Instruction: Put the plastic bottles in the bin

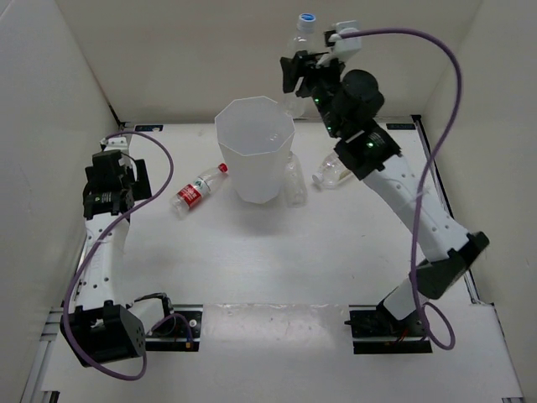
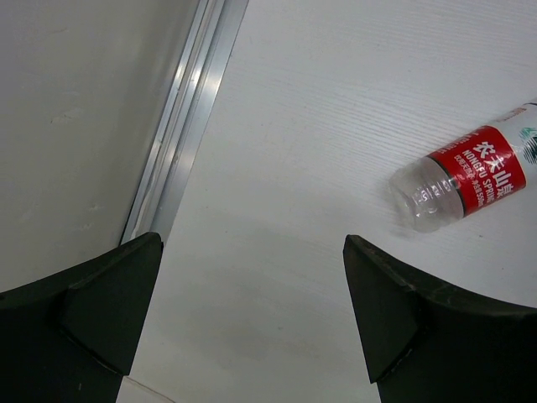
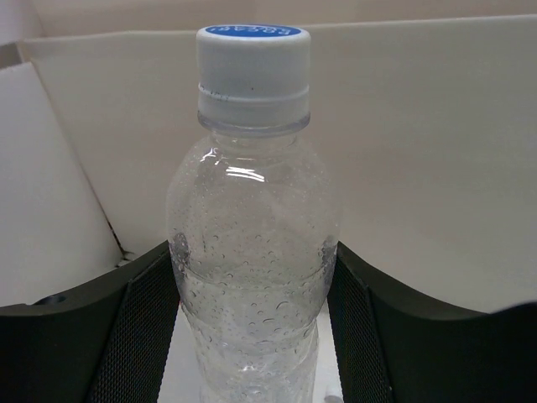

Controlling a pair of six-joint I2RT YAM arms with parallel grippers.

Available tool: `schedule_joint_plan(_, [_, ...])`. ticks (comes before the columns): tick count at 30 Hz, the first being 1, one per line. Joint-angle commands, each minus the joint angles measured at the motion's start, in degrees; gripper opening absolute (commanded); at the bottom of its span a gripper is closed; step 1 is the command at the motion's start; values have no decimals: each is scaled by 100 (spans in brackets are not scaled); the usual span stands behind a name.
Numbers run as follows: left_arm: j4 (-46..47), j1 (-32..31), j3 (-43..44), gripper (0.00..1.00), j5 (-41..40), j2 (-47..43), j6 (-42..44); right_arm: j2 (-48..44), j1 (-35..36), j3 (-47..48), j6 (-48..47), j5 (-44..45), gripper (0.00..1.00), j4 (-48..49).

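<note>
Right claw point(image 1: 295, 74) clamps the white-capped bottle point(image 3: 252, 252) upright, raised just far-right of the bin point(image 1: 252, 172), apparently for dropping in. Left claw point(image 2: 252, 311) gapes wide, empty; the red-labelled bottle point(image 2: 470, 172) lies on the counter point(image 1: 277, 252), left of the bin.

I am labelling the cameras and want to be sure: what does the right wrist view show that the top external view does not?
Only the right wrist view: droplets inside the white-capped bottle and the meshed finger pads against its sides. Only the top view: the bin, and the red-labelled bottle lying left of it. Both: the right gripper shut on that bottle, held upright.
</note>
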Motion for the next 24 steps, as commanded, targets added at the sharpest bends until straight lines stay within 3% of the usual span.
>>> schedule_joint_plan(1, [19,37,-20,100,60,-194,-14,599,111,244,-461,-223,8,629])
schedule_joint_plan(7, [-34,37,-124,100,60,-317,-14,1470,181,921,-576,58,8,491])
schedule_joint_plan(10, [-34,90,-247,100,60,-387,-14,1602,234,922,-576,58,15,245])
schedule_joint_plan(16, [-34,90,-353,100,112,-449,-14,1594,234,597,-523,67,38,-55])
schedule_joint_plan(17, [-34,90,-354,100,112,-449,-14,1594,234,544,-523,67,44,-55])
schedule_joint_plan(18, [-34,90,-354,100,164,-449,-14,1541,234,544,-523,67,61,-124])
schedule_joint_plan(21, [-34,90,-354,100,165,-449,-14,1541,234,544,-418,67,77,-291])
schedule_joint_plan(24, [-34,90,-301,100,165,-397,-14,1479,234,605,-418,-73,83,-344])
